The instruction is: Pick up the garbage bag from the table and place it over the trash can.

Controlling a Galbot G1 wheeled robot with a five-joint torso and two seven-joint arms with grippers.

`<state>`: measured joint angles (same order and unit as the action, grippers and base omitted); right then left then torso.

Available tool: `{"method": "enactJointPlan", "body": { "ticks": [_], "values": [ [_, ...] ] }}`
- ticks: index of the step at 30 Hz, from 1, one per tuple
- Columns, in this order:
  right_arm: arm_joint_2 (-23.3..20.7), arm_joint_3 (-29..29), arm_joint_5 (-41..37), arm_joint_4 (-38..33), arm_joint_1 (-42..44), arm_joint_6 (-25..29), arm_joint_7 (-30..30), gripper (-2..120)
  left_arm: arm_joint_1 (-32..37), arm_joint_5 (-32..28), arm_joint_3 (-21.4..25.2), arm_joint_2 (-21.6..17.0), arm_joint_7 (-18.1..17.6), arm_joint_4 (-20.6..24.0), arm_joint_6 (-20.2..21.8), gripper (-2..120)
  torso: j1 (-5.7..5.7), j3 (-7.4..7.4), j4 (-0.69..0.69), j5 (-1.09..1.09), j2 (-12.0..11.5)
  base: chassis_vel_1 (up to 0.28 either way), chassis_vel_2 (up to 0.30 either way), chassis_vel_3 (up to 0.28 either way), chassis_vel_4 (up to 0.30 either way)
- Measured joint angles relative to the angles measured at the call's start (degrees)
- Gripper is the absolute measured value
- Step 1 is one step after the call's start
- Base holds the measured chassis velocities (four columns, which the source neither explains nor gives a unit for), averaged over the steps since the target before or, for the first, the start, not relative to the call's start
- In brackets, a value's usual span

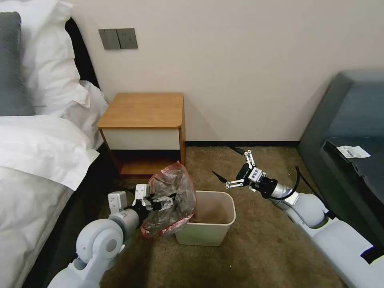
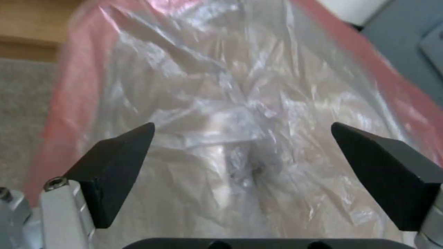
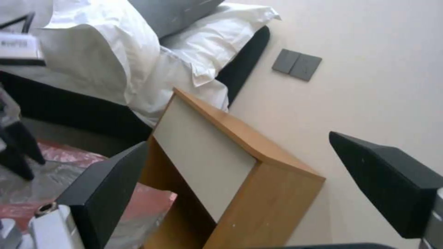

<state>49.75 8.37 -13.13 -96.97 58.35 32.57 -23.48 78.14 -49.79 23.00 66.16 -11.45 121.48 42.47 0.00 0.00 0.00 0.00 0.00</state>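
Observation:
The garbage bag (image 1: 173,197), crinkly clear plastic with a red band, hangs bunched over my left gripper (image 1: 166,201) at the left rim of the trash can (image 1: 212,228), a pale bin on the carpet. In the left wrist view that gripper (image 2: 242,126) is open, and the bag (image 2: 240,97) spreads close in front of its fingers. My right gripper (image 1: 223,161) hovers open above the bin's far right side, apart from the bag. Its wrist view, gripper (image 3: 237,140), faces the table (image 3: 207,152) and a part of the bag (image 3: 60,166). The table's top (image 1: 142,110) is bare.
A bed with white bedding (image 1: 32,160) runs along the left, close to my left arm. A dark sofa (image 1: 352,128) with a paper label stands at the right. The wall with a grey switch plate (image 1: 118,39) is behind the nightstand. Carpet lies around the bin.

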Motion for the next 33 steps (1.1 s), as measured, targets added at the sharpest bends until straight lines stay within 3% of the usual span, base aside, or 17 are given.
{"method": "enactJointPlan", "body": {
  "ticks": [33],
  "values": [
    [1.30,0.25,1.20,0.19,1.22,0.63,-0.32,100,-2.81,7.61,-5.68,2.05,1.34,-11.07,-0.49,93,0.00,0.00,0.00,0.01,0.00,0.000,0.000,0.000,0.000]
  ]
}}
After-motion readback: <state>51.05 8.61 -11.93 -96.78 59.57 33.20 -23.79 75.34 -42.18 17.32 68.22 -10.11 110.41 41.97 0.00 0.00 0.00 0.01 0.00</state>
